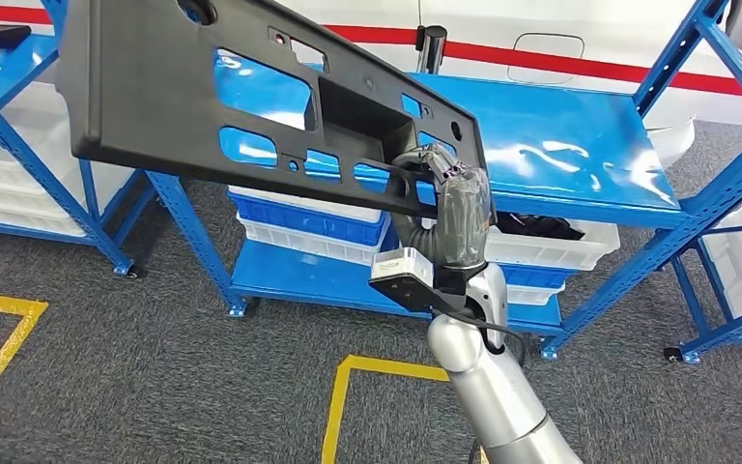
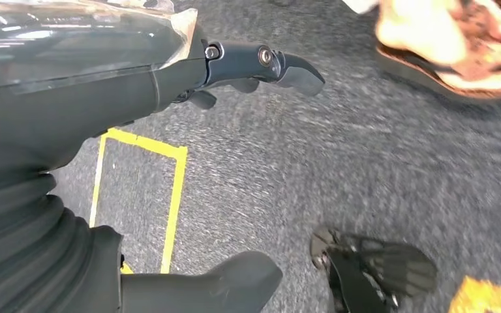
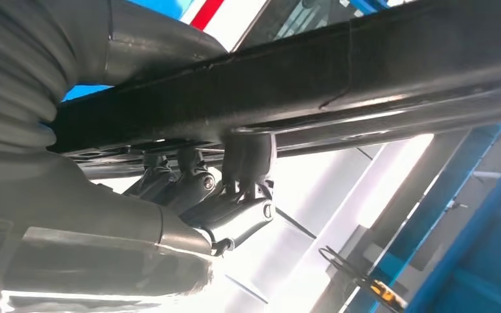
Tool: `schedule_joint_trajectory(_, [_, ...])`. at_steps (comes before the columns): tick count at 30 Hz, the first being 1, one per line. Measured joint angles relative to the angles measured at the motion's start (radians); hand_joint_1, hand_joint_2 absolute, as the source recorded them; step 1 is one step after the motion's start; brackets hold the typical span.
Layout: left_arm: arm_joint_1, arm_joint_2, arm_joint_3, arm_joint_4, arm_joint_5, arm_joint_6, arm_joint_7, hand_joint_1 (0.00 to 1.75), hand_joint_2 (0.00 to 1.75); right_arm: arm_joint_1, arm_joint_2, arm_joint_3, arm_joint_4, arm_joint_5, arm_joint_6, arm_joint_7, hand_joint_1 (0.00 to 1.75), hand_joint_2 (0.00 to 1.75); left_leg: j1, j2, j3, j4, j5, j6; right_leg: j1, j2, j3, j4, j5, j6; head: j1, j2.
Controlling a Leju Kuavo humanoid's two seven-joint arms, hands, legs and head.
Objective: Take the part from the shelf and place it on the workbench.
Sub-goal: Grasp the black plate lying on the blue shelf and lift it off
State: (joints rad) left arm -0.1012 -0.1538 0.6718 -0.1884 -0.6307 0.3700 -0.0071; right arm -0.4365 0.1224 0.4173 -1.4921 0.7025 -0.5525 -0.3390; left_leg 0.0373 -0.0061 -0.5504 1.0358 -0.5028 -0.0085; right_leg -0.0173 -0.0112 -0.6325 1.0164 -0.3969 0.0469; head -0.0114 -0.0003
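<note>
Part (image 1: 174,92), long flat black plastic panel with rectangular cutouts and small holes, raised in the air, tilted, one end gripped; shelf (image 1: 560,145), glossy blue deck, behind and below it

Bright, even light (glare behind the right wrist), blurred floor (image 2: 339,150).

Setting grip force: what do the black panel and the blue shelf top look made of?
The black panel looks like moulded plastic, matt and finely textured, with moulded cut-outs; the right robot hand holds its lower edge. The blue shelf top looks like painted sheet metal, glossy, showing bright reflections.
</note>
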Motion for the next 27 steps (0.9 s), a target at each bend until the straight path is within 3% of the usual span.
schedule_joint_trajectory(2, [0.000,0.000,0.006,0.000,0.000,0.003,0.003,0.00,1.75,0.005,-0.008,-0.007,0.001,-0.006,-0.002,-0.003,1.73,1.75,-0.006,0.004,-0.020,-0.007,0.026,0.035,-0.003,0.002,-0.026,0.033,-0.035,0.002,0.001,0.000])
schedule_joint_trajectory(3, [-0.001,0.001,0.008,0.000,0.000,0.005,0.003,0.00,1.75,0.006,-0.012,-0.011,0.001,-0.007,-0.003,-0.004,1.73,1.75,-0.007,0.006,-0.034,-0.009,0.039,0.047,-0.005,0.003,-0.045,0.078,-0.077,-0.007,0.004,0.000])
schedule_joint_trajectory(5, [-0.001,0.002,0.011,0.000,-0.001,0.004,0.004,0.00,1.75,0.009,-0.018,-0.015,0.002,-0.009,-0.004,-0.004,1.73,1.75,-0.013,0.007,-0.065,-0.008,0.064,0.057,-0.005,0.005,-0.082,0.202,-0.162,-0.019,0.009,0.000])
schedule_joint_trajectory(6, [-0.001,0.002,0.011,0.000,-0.006,0.001,0.004,0.00,1.75,0.011,-0.021,-0.017,0.002,-0.010,-0.006,-0.004,1.73,1.75,-0.016,0.008,-0.082,-0.008,0.077,0.058,-0.005,0.006,-0.087,0.255,-0.182,-0.016,0.009,0.000])
schedule_joint_trajectory(7, [-0.001,0.002,0.011,0.000,-0.015,-0.005,0.005,0.00,1.75,0.015,-0.024,-0.019,0.003,-0.009,-0.009,-0.005,1.73,1.75,-0.019,0.008,-0.098,-0.007,0.089,0.058,-0.003,0.007,-0.078,0.283,-0.183,-0.010,0.009,0.000])
schedule_joint_trajectory(8, [-0.001,0.001,0.010,0.000,-0.029,-0.011,0.006,0.00,1.75,0.020,-0.026,-0.023,0.003,-0.007,-0.013,-0.006,1.73,1.75,-0.021,0.008,-0.114,-0.007,0.102,0.057,-0.002,0.008,-0.052,0.278,-0.167,-0.001,0.009,0.000])
schedule_joint_trajectory(9, [-0.001,0.001,0.008,0.000,-0.044,-0.018,0.007,0.00,1.75,0.027,-0.027,-0.026,0.002,-0.002,-0.017,-0.006,1.73,1.75,-0.023,0.008,-0.129,-0.006,0.115,0.056,0.001,0.008,-0.008,0.239,-0.146,0.005,0.009,0.000])
schedule_joint_trajectory(10, [-0.001,0.001,0.005,0.000,-0.057,-0.023,0.006,0.00,1.75,0.032,-0.028,-0.031,-0.003,0.008,-0.020,-0.003,1.73,1.75,-0.024,0.008,-0.141,-0.005,0.127,0.053,0.004,0.008,0.050,0.172,-0.137,0.003,0.009,0.000])
schedule_joint_trajectory(12, [-0.002,0.001,0.000,0.000,-0.074,-0.031,-0.006,0.00,1.75,0.043,-0.028,-0.040,-0.024,0.034,-0.024,0.008,1.73,1.75,-0.026,0.007,-0.153,-0.007,0.149,0.043,0.016,0.008,0.152,0.028,-0.152,-0.012,0.009,0.000])
schedule_joint_trajectory(13, [-0.003,0.001,-0.002,0.000,-0.078,-0.036,-0.018,0.00,1.75,0.048,-0.028,-0.045,-0.040,0.047,-0.026,0.015,1.73,1.75,-0.026,0.007,-0.153,-0.009,0.159,0.037,0.021,0.009,0.175,-0.014,-0.163,-0.022,0.010,0.000])
schedule_joint_trajectory(14, [-0.003,0.001,-0.002,0.000,-0.080,-0.041,-0.030,0.00,1.75,0.055,-0.028,-0.049,-0.055,0.058,-0.027,0.022,1.73,1.75,-0.025,0.008,-0.152,-0.014,0.169,0.030,0.026,0.009,0.180,-0.032,-0.165,-0.028,0.010,0.000])
schedule_joint_trajectory(15, [-0.003,0.001,-0.003,0.000,-0.082,-0.046,-0.042,0.00,1.75,0.065,-0.028,-0.054,-0.072,0.066,-0.029,0.029,1.73,1.75,-0.024,0.008,-0.152,-0.019,0.177,0.024,0.021,0.009,0.171,-0.032,-0.154,-0.034,0.011,0.000])
schedule_joint_trajectory(16, [-0.004,0.002,-0.005,0.000,-0.083,-0.051,-0.050,0.00,1.75,0.074,-0.028,-0.059,-0.085,0.071,-0.031,0.035,1.73,1.75,-0.022,0.007,-0.157,-0.017,0.173,0.019,0.015,0.008,0.165,-0.035,-0.143,-0.040,0.012,0.000])
schedule_joint_trajectory(17, [-0.004,0.002,-0.007,0.000,-0.084,-0.054,-0.056,0.00,1.75,0.084,-0.028,-0.063,-0.098,0.074,-0.031,0.041,1.73,1.75,-0.020,0.006,-0.165,0.000,0.144,0.015,0.009,0.007,0.157,-0.037,-0.130,-0.050,0.011,0.000])
schedule_joint_trajectory(18, [-0.004,0.003,-0.009,0.000,-0.085,-0.056,-0.059,0.00,1.75,0.093,-0.027,-0.067,-0.110,0.076,-0.031,0.045,1.73,1.75,-0.018,0.006,-0.176,0.035,0.098,0.011,0.003,0.005,0.146,-0.039,-0.116,-0.058,0.009,0.000])
schedule_joint_trajectory(20, [-0.006,0.004,-0.013,0.000,-0.087,-0.058,-0.062,0.00,1.75,0.106,-0.027,-0.074,-0.127,0.076,-0.031,0.049,1.73,1.75,-0.015,0.005,-0.205,0.163,-0.016,0.001,0.004,0.004,0.121,-0.037,-0.089,-0.067,0.006,0.000])
schedule_joint_trajectory(21, [-0.007,0.004,-0.015,0.000,-0.088,-0.057,-0.063,0.00,1.75,0.112,-0.026,-0.077,-0.131,0.076,-0.031,0.050,1.73,1.75,-0.013,0.005,-0.213,0.229,-0.046,-0.004,0.004,0.004,0.107,-0.036,-0.076,-0.066,0.006,0.000])
schedule_joint_trajectory(22, [-0.008,0.006,-0.016,0.000,-0.089,-0.057,-0.064,0.00,1.75,0.117,-0.026,-0.080,-0.134,0.076,-0.030,0.051,1.73,1.75,-0.011,0.005,-0.211,0.276,-0.052,-0.010,0.004,0.003,0.092,-0.034,-0.064,-0.063,0.006,0.000])
schedule_joint_trajectory(23, [-0.009,0.007,-0.017,0.000,-0.089,-0.056,-0.064,0.00,1.75,0.122,-0.026,-0.083,-0.136,0.076,-0.029,0.051,1.73,1.75,-0.007,0.005,-0.194,0.290,-0.037,-0.014,0.003,0.002,0.077,-0.031,-0.054,-0.059,0.006,0.000])
schedule_joint_trajectory(24, [-0.010,0.009,-0.017,0.000,-0.088,-0.054,-0.065,0.00,1.75,0.126,-0.027,-0.087,-0.137,0.076,-0.026,0.051,1.73,1.75,-0.002,0.005,-0.157,0.264,-0.012,-0.018,0.002,0.002,0.063,-0.027,-0.046,-0.054,0.006,0.000])
schedule_joint_trajectory(25, [-0.011,0.010,-0.017,0.000,-0.086,-0.053,-0.065,0.00,1.75,0.128,-0.027,-0.091,-0.137,0.075,-0.024,0.051,1.73,1.75,0.003,0.006,-0.105,0.206,0.006,-0.022,0.000,0.002,0.050,-0.019,-0.040,-0.049,0.005,0.000])
schedule_joint_trajectory(27, [-0.014,0.012,-0.017,0.000,-0.081,-0.049,-0.064,0.00,1.75,0.130,-0.028,-0.098,-0.141,0.073,-0.020,0.051,1.73,1.75,0.004,0.003,-0.006,0.072,0.000,-0.023,0.002,0.002,0.026,0.000,-0.032,-0.038,0.005,0.000])
